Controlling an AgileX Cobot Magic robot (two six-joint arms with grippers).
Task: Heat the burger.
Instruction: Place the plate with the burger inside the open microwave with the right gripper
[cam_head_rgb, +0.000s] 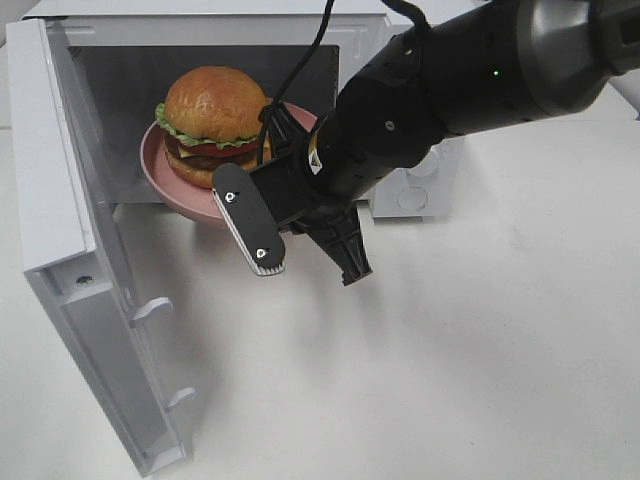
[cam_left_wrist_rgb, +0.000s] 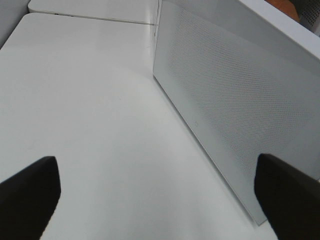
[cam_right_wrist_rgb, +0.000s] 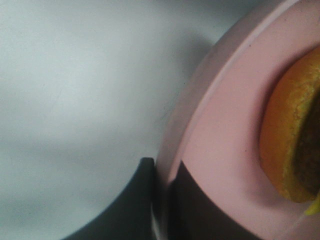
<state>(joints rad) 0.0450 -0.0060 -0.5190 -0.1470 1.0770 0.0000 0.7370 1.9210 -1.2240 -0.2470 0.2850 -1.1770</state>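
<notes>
Exterior high, plated burger (cam_head_rgb: 215, 115) in microwave (cam_head_rgb: 200, 28), right claw (cam_right_wrist_rgb: 167, 200) grasping plate (cam_head_rgb: 165, 165), left claw (cam_left_wrist_rgb: 157, 200) released

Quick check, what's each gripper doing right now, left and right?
Left gripper: open, holding nothing.
Right gripper: closed on the plate rim.

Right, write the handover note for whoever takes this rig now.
Left claw: open, holding nothing, hovering over the table beside the microwave door.
Right claw: shut on the rim of the pink plate.
Things: the burger sits on the plate, which is at the mouth of the microwave, with its front edge outside the opening.
Done: the door is open and the burger has been brought to the cavity.
Left: slide the plate fully in, release it, back the arm out, shut the door, start heating.
</notes>
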